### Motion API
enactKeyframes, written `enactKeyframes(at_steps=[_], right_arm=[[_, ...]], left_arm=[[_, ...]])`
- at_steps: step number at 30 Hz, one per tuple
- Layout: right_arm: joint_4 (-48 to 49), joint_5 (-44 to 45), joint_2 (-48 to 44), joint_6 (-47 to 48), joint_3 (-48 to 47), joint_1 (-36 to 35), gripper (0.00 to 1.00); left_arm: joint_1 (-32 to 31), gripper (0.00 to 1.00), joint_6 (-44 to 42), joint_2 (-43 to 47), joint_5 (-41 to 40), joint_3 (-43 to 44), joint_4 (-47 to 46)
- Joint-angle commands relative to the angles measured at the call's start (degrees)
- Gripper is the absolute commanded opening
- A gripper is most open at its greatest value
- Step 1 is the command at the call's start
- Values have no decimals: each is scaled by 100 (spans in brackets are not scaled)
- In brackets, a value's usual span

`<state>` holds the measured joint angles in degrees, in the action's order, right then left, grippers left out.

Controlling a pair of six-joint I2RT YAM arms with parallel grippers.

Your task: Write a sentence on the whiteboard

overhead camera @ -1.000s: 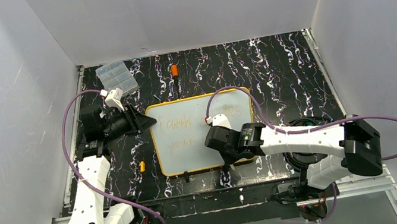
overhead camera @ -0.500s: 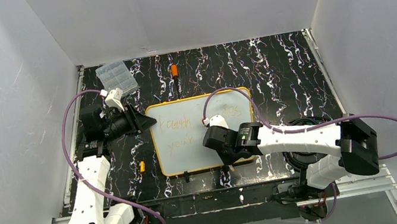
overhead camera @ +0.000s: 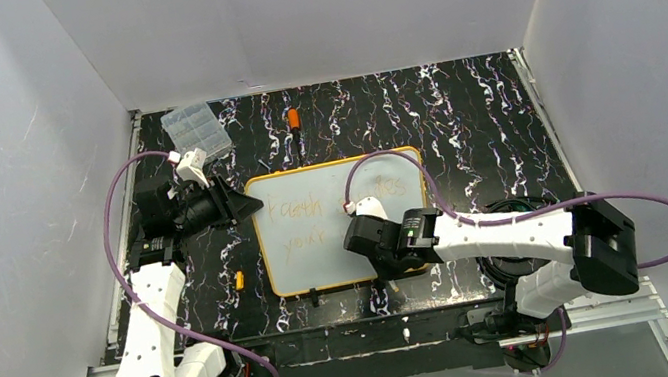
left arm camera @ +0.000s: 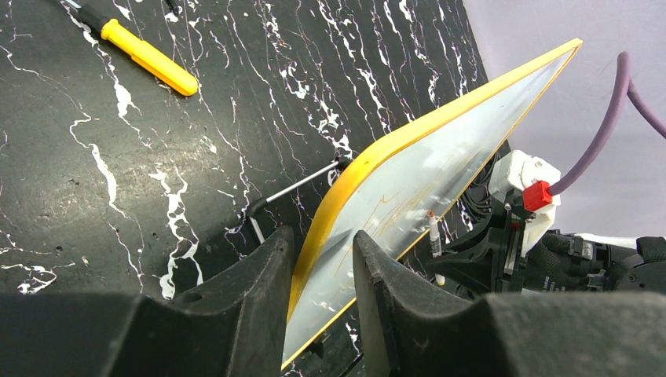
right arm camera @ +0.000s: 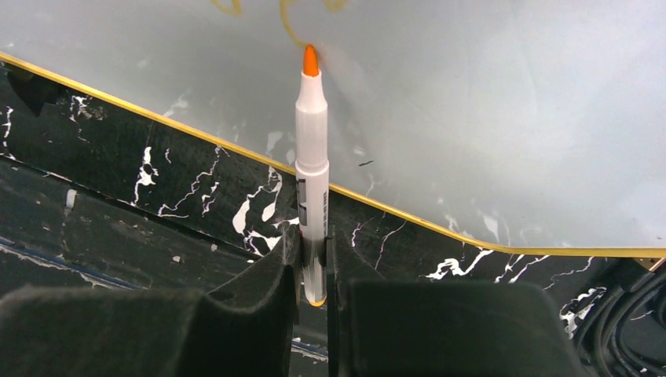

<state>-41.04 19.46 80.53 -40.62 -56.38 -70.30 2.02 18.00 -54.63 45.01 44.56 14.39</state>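
My left gripper (left arm camera: pixel 322 236) pinches the smooth yellow-orange rim on the left edge of the whiteboard (overhead camera: pixel 322 266), a flat, glossy, round-cornered panel lying on the black, white-veined table (overhead camera: pixel 461 118). My right gripper (right arm camera: pixel 312 239), over the whiteboard's near edge, is clamped on a slim white marker (right arm camera: pixel 312 149), its orange tip at the surface. The sentence (overhead camera: pixel 298 210) runs in two lines of thin, faint orange-yellow strokes across the whiteboard.
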Motion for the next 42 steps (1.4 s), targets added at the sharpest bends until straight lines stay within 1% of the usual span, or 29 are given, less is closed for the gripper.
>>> enactKeyframes(at_steps=[1, 13, 23, 29, 42], right_arm=[[-271, 414, -90, -70, -228, -2, 1], [-322, 581, 50, 160, -550, 130, 1], [-160, 113, -55, -100, -97, 122, 1], [-157, 36, -142, -183, 52, 119, 1], [-424, 505, -316, -80, -370, 122, 1]], left_arm=[[-18, 32, -57, 154, 78, 39, 99], [-18, 32, -55, 154, 78, 44, 99], [-18, 32, -57, 155, 86, 44, 90], [-18, 32, -50, 148, 86, 43, 90], [-18, 32, -46, 161, 86, 44, 90]])
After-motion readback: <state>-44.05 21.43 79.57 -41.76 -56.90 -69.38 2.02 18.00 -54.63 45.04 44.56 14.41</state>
